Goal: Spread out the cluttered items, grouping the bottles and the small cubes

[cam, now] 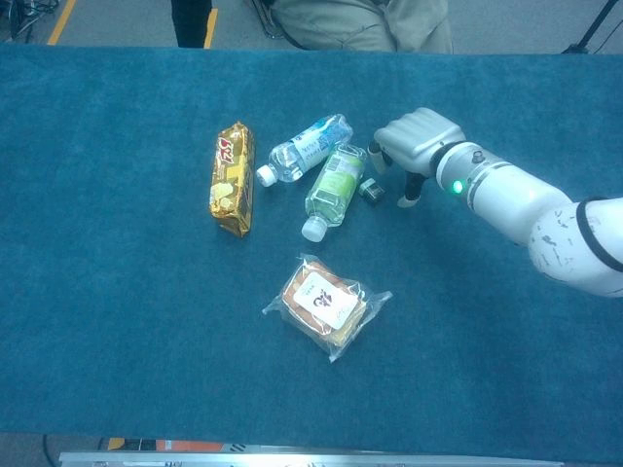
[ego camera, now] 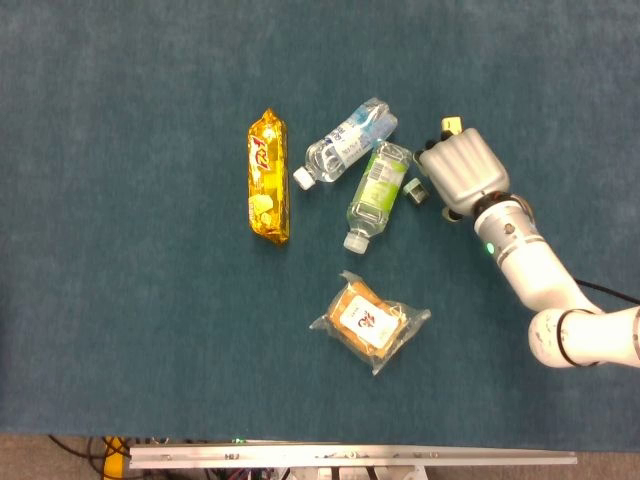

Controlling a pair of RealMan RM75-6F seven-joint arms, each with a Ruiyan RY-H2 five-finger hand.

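The right hand (ego camera: 462, 174) hung over the blue desk (ego camera: 120, 330), back upward and fingers curled down toward the cloth, just right of the clustered things; those fingers held nothing, since the hand's back hid them in the head view but the chest view showed them standing apart with nothing between them. A small dark cube (ego camera: 414, 189) lay touching or just beside the hand's near edge, between it and the green-labelled bottle (ego camera: 374, 192). A pale yellow cube (ego camera: 451, 125) peeped out at the far edge of the hand in the head view, mostly covered by it. The green-labelled bottle lay on its side with its white cap toward the robot, and the blue-labelled bottle (ego camera: 347, 140) lay on its side just left of it, their far ends close together or touching, its cap pointing left. The gold snack bar (ego camera: 267, 178) lay lengthwise further left, near the blue-labelled bottle's cap but apart from it. The clear-wrapped bread packet (ego camera: 369, 321) lay nearer the robot, well apart from the bottles. The left hand showed in neither view.
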